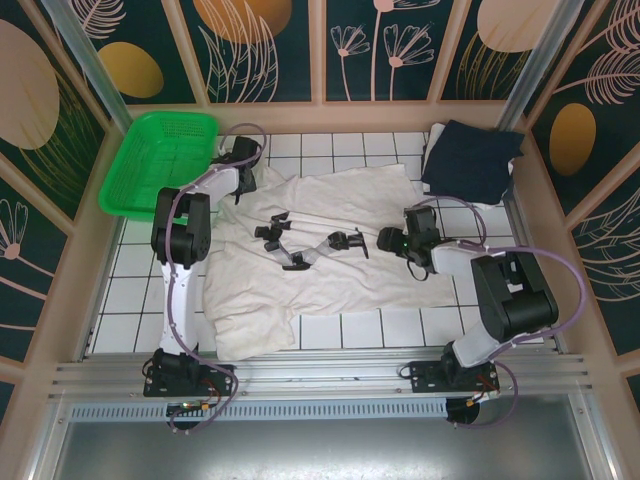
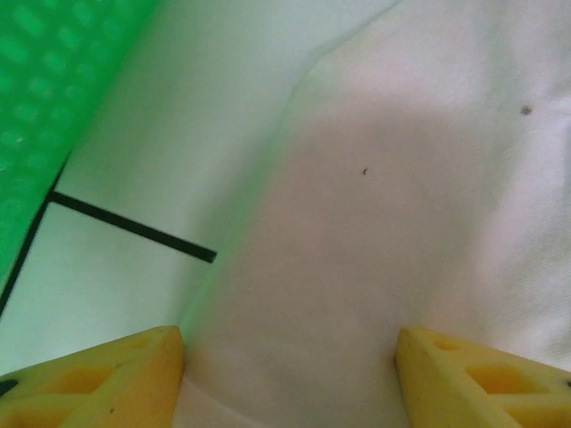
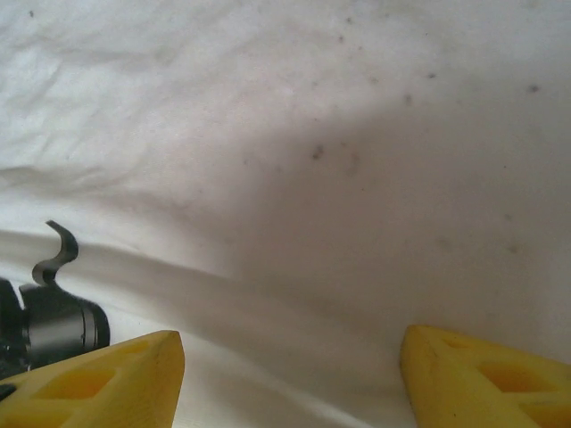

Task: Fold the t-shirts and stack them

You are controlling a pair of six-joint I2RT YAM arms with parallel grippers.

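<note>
- The green basket sits at the far left corner of the tiled table. In my left wrist view its mesh wall fills the upper left corner.
- My left arm rises from the near edge and bends over the gap between the basket and the cream shirt.
- My left gripper hangs with its yellow fingers spread wide and nothing between them. Below it lies the left edge of the cream shirt, with bare tile and a dark grout line just beside it.
- The cream shirt lies spread across the middle of the table, wrinkled, with one part reaching toward the near edge on the left.
- A few small black pieces lie on the middle of the shirt, between my two arms. I cannot tell what they are.
- My right gripper is also spread wide, its fingers apart over smooth cream cloth and pinching nothing. A black hooked part shows at the lower left of that view.
- My right arm reaches from the near right in over the shirt's right side.
- The navy shirt lies folded at the far right corner, just beside the cream shirt's far right end.
</note>
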